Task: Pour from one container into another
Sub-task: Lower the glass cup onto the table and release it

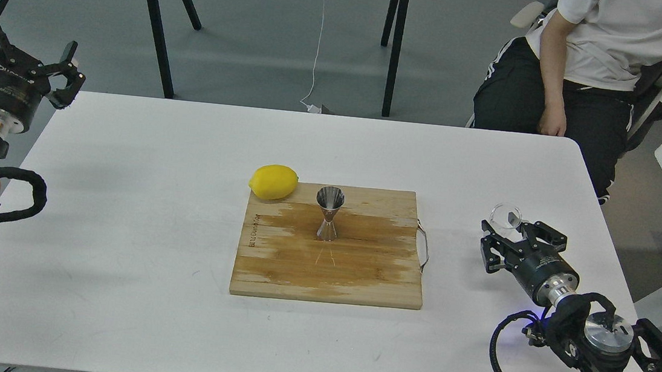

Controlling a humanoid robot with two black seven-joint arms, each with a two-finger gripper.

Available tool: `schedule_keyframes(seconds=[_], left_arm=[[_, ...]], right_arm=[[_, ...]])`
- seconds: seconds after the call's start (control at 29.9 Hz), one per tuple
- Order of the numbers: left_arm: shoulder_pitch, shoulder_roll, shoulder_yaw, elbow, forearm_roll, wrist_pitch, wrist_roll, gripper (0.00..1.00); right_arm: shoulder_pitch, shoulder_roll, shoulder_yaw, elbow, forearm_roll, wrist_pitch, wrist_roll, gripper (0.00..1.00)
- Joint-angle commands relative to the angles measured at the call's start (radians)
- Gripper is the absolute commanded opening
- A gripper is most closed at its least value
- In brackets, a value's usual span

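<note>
Since the glass cup looks light, slick and breakable, I'm holding it gently in my right pincer, left pincer hanging open.

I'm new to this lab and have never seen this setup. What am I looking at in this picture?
This is one view from the robot's own head, looking down at a white table. The black arms at either side are its own. The left pincer is open and empty, off the table's edge. The right pincer is holding a clear glass cup above the table. A wooden cutting board carries an upright steel jigger; a lemon sits at its far left corner.
</note>
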Motion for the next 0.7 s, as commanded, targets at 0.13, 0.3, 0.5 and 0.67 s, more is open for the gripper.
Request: schedule_keyframes(seconds=[0.13,0.3,0.5,0.67], left_arm=[[0.003,-0.002,0.0,0.0,0.001,0.0,0.0,1.0],[-0.001,0.0,0.0,0.0,0.001,0.0,0.0,1.0],[-0.004,0.006,0.0,0.0,0.001,0.0,0.002,1.0],[-0.004,0.006,0.0,0.0,0.001,0.0,0.002,1.0]], right_arm=[[0.005,0.067,0.04,-0.129,0.003,0.039,0.004,0.39],[0.001,0.074,0.075,-0.129,0.005,0.057,0.004,0.46],[-0.003,0.074,0.077,-0.131,0.005,0.053,0.011,0.58],[-0.003,0.074,0.077,-0.133,0.006,0.053,0.015,0.68]])
